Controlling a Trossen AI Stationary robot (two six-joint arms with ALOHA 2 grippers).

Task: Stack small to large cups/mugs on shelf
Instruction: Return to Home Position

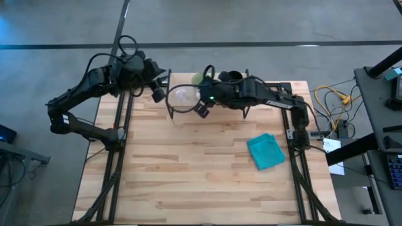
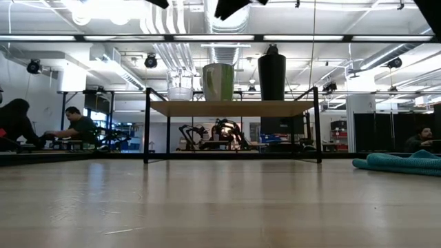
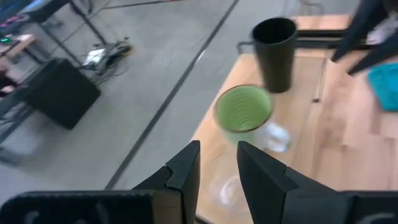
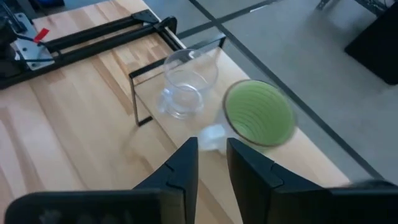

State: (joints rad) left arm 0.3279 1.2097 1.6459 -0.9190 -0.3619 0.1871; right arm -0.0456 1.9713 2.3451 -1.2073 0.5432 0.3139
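Your right gripper (image 4: 212, 144) had its fingers parted by a narrow gap and gripped nothing. It hung above the shelf's (image 2: 234, 108) near edge, just beside the clear glass cup (image 4: 186, 87). Your left gripper (image 3: 217, 144) was likewise slightly parted and empty, poised off the shelf's left end and looking along the row.

On the shelf, the glass cup, the green mug (image 4: 258, 112) and the black cup (image 3: 275, 53) stood upright side by side, running from small to large, none touching in the low view. The stacking therefore looked still to be done, and the step in hand read as the reach to grasp the cups.

For that, you needed to bring the right wrist in with care. Its forearm lay over the shelf, close above the green mug and the black cup, so a low sweep could have clipped a rim.

The shelf sat at the wooden table's (image 1: 188, 182) far edge, and the green mug stood near the shelf's outer side, with floor beyond. The open room lay toward you, with only the teal cloth (image 1: 266, 152) on the right, well apart from the shelf.
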